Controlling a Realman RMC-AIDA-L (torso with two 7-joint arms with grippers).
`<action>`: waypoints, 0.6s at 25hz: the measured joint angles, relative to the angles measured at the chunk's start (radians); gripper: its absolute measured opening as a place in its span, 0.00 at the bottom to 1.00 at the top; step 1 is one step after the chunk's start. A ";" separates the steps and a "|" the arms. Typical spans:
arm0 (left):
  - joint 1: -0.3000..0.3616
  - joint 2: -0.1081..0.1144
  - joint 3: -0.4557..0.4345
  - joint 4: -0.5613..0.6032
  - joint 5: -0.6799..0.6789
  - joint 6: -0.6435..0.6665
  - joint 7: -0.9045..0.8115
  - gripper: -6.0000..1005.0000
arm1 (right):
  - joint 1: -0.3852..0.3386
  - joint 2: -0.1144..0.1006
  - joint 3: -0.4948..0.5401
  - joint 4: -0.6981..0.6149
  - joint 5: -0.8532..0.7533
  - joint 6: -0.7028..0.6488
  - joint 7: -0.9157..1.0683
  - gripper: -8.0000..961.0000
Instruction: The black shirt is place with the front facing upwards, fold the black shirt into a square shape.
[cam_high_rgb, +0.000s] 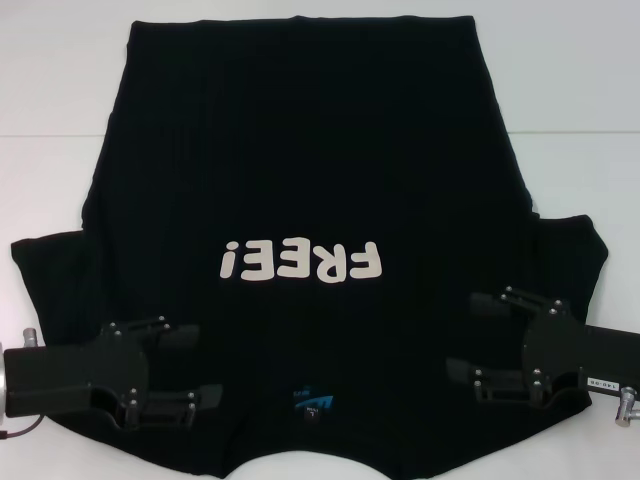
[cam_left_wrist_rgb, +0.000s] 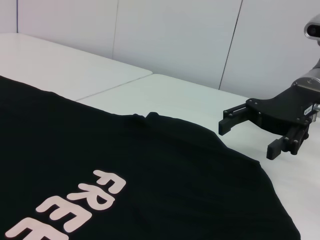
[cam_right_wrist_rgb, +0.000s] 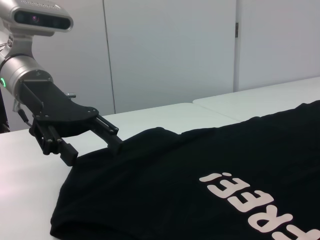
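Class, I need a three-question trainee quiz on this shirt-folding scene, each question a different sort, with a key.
1. True or false: the black shirt lies with its lettering facing up.
2. Which word is printed on it? A) FREE! B) SALE! C) STOP!
3. Fill in: the left claw and right claw both sit over the shirt near its ____ end.

Key: 1 true; 2 A; 3 collar, where the blue neck label shows. Both claws are open.

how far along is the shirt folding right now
Barely begun. Done: the shirt lies flat, lettering up. In hand: left gripper and right gripper sit open near its shoulders beside the neck label, gripping nothing. Left: every fold into a square.
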 joint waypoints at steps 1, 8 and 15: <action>0.000 0.000 0.000 0.000 0.000 0.000 0.000 0.84 | 0.000 0.000 0.000 0.000 0.000 0.000 0.000 0.98; 0.000 0.001 0.000 0.000 0.000 0.000 0.000 0.84 | 0.000 0.000 0.000 0.000 0.000 0.000 0.000 0.98; -0.001 0.002 -0.013 0.000 -0.001 0.004 -0.036 0.84 | 0.001 0.000 0.002 0.000 0.000 0.000 0.001 0.98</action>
